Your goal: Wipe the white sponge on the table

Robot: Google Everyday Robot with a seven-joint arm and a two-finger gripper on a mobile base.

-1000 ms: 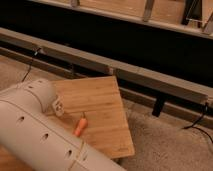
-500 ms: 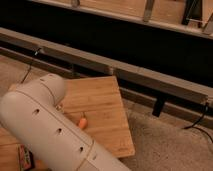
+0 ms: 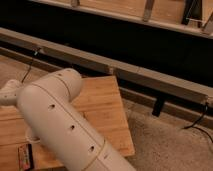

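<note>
White arm over the table

The thick arm [image 3: 65,125] crosses the light-brown table [image 3: 107,107], which lies just below the grey rail [image 3: 125,72]. The gripper is hidden behind the arm at the left, so its state cannot be told.

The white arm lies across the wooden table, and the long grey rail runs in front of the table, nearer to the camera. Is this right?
No. In the camera view the long grey rail runs behind the table, farther from the camera. The white arm does lie across the table. The gripper is not in view.
</note>
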